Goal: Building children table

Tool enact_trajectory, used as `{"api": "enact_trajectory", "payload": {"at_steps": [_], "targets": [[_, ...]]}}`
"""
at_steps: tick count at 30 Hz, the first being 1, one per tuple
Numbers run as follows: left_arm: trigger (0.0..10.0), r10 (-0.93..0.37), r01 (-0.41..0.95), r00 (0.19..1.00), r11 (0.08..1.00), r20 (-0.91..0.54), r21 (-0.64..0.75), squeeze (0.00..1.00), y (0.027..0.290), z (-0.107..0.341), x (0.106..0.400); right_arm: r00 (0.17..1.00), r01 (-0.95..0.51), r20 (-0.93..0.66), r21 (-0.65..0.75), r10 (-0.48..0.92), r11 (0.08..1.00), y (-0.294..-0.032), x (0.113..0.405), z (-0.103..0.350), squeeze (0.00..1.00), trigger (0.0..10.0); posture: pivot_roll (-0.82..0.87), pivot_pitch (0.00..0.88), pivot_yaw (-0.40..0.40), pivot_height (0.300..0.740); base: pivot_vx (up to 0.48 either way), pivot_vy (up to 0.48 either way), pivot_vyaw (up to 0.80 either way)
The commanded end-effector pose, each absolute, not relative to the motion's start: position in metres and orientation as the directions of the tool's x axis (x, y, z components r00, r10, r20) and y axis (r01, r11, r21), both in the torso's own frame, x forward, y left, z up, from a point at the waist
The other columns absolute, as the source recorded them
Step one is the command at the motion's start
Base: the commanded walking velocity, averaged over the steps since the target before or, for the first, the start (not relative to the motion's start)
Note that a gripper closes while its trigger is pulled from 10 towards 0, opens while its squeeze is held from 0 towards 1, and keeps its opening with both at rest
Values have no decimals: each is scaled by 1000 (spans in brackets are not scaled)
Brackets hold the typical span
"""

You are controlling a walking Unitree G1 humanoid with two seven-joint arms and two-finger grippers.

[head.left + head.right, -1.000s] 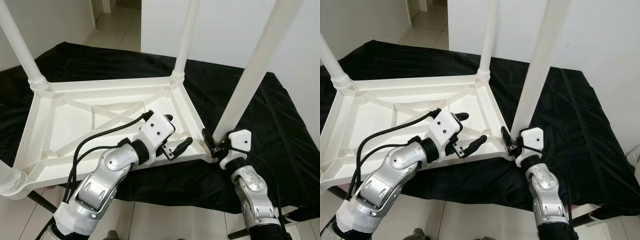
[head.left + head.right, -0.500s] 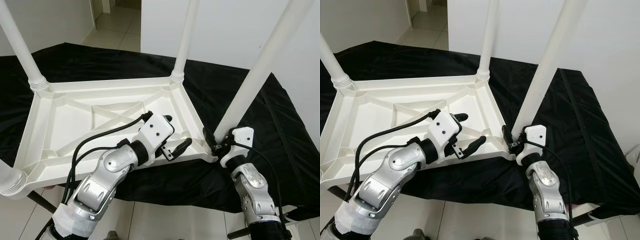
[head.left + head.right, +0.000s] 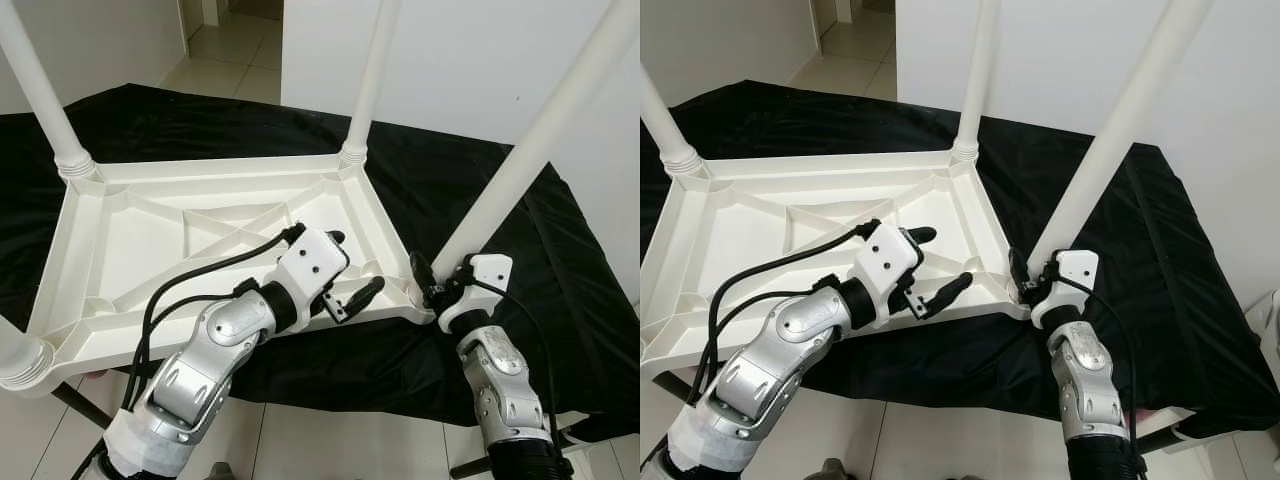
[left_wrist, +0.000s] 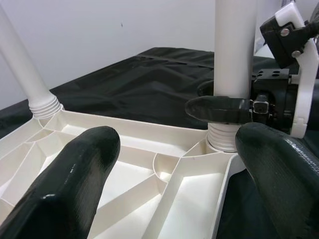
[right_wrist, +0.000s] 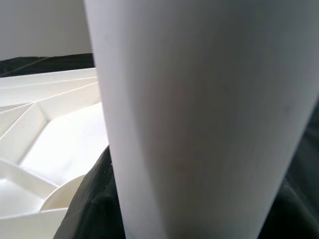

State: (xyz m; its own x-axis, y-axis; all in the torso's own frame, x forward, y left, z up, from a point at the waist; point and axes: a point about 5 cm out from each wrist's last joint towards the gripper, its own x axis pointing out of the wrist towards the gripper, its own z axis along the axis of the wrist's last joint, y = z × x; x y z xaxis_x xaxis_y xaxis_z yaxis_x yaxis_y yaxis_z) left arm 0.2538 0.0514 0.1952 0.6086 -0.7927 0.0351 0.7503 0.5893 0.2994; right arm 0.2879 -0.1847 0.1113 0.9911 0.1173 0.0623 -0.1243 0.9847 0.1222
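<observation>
Spread over the bench (image 3: 560, 300), a black cloth (image 3: 470, 180), reaching to the white wall (image 3: 470, 60) behind. Resting on that cloth, upside down and ribbed side up, the white plastic tabletop (image 3: 170, 240), with a leg at each of the four corners: far left leg (image 3: 40, 95) and far right leg (image 3: 372, 70) upright in their sockets, near left socket (image 3: 22, 362) at the picture's edge, near right leg (image 3: 540, 145) leaning away to the right from its corner. Hovering over the tabletop's near right rim, the left end effector (image 3: 352, 270), fingers spread wide and holding nothing, one black finger (image 3: 362, 293) lying just above the rim. From the left wrist view, both fingers well apart, framing the near right corner socket (image 4: 222, 137). Clamped around the base of that leaning leg, right above the threaded socket, the right end effector (image 3: 432, 290), its black fingers closed on the white tube. In the right wrist view, the leg (image 5: 199, 114) very close and blurred, so the exact contact of the pads hard to make out.
</observation>
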Motion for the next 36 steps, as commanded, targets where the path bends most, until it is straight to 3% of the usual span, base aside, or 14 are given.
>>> {"api": "enact_trajectory", "payload": {"at_steps": [1,26,36], "targets": [[10000,-803,763,596,574,20,298,0,52,194,252,976,-3,-213,197,46,980,-194,271,57,0,10000,149,77,-53,740,0,0,0],[10000,-799,757,602,578,21,303,0,54,196,252,938,191,-334,288,-89,938,-204,258,29,0,10000,155,81,-48,740,0,0,0],[10000,-799,757,601,577,20,307,0,55,197,253,971,26,-237,57,-12,998,-194,263,42,0,10000,154,81,-45,740,0,0,0]]}}
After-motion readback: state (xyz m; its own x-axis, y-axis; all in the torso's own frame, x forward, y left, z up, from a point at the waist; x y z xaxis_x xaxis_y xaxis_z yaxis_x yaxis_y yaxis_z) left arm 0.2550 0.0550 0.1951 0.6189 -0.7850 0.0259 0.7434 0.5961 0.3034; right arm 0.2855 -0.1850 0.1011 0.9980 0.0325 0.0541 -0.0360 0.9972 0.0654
